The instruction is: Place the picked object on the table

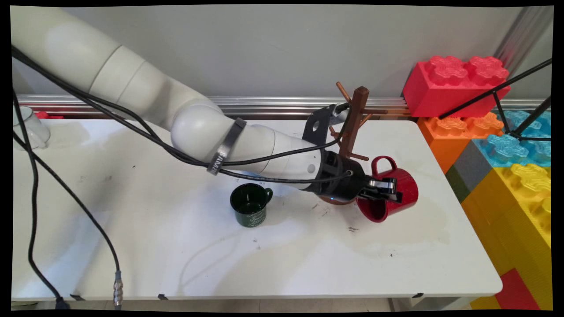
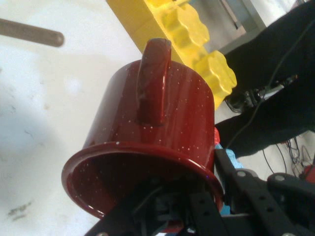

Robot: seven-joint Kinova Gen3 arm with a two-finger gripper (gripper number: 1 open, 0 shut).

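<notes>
- The black two-finger gripper (image 1: 387, 190) is clamped on the rim of a red enamel mug (image 1: 390, 193), one finger inside the mouth and one outside the wall; the mug is tipped on its side, mouth toward the arm, handle up.
- The hand view shows the mug (image 2: 147, 147) close up, speckled, its handle on the upper side and the linkage of the gripper (image 2: 197, 206) gripping the rim from below.
- The mug is held right of centre above the white table (image 1: 176, 246), just in front of a brown wooden mug tree (image 1: 354, 127), whose base is partly hidden by the wrist.
- A dark green mug (image 1: 250, 204) stands upright near the arm's left side, well apart from the red one.
- Bare tabletop lies in front of and to the right of the red mug, up to the table's right edge.
- Giant toy bricks (image 1: 506, 145) in red, orange, blue and yellow are stacked beyond that edge.
- The surface is scuffed and stained; a metal rail runs along the wall behind.
</notes>
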